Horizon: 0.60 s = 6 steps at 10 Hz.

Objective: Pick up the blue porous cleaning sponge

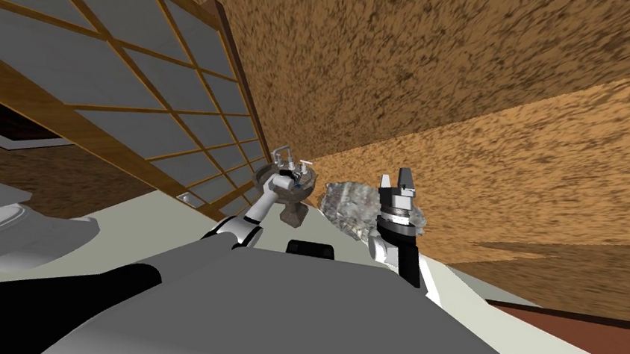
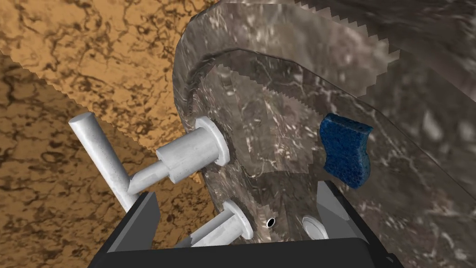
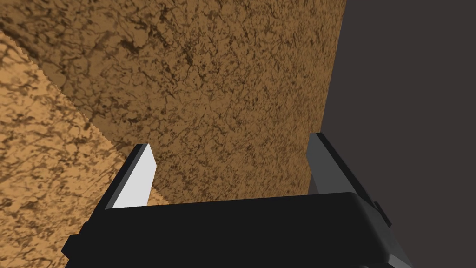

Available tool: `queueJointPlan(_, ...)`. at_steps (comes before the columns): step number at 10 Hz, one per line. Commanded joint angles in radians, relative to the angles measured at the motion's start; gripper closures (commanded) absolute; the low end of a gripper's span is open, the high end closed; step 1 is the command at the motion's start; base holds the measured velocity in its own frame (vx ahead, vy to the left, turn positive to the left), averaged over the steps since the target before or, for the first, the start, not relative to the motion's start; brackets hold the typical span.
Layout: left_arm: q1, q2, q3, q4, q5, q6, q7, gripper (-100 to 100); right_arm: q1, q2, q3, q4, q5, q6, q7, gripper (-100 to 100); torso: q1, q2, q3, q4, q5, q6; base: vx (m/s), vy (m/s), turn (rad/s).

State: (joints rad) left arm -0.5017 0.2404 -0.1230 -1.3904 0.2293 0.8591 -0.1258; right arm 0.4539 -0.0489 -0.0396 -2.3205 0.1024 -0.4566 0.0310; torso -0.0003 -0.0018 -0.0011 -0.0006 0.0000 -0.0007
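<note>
The left claw [image 2: 238,188] hung with its fingers apart at the edge of a grey marbled basin [image 2: 279,93]. Nearest, by one finger, stood the white taps [image 2: 190,156]. Just past the other fingertip, the blue sponge [image 2: 346,151] lay on the basin's inner slope, outside the gap. Off to the side, the right claw [image 1: 396,179] was raised with its fingers also spread, and a mottled brown wall [image 1: 469,69] stood beyond.
</note>
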Motion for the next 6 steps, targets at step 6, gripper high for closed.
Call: queueJointPlan(6,-0.088,0.018,-0.007,0.134,0.034,0.186,0.000,-100,0.000,0.000,0.000,0.000,0.000,0.000,0.000,0,0.000,0.000,0.000,0.000,0.000,0.000,0.049,-0.011,-0.008)
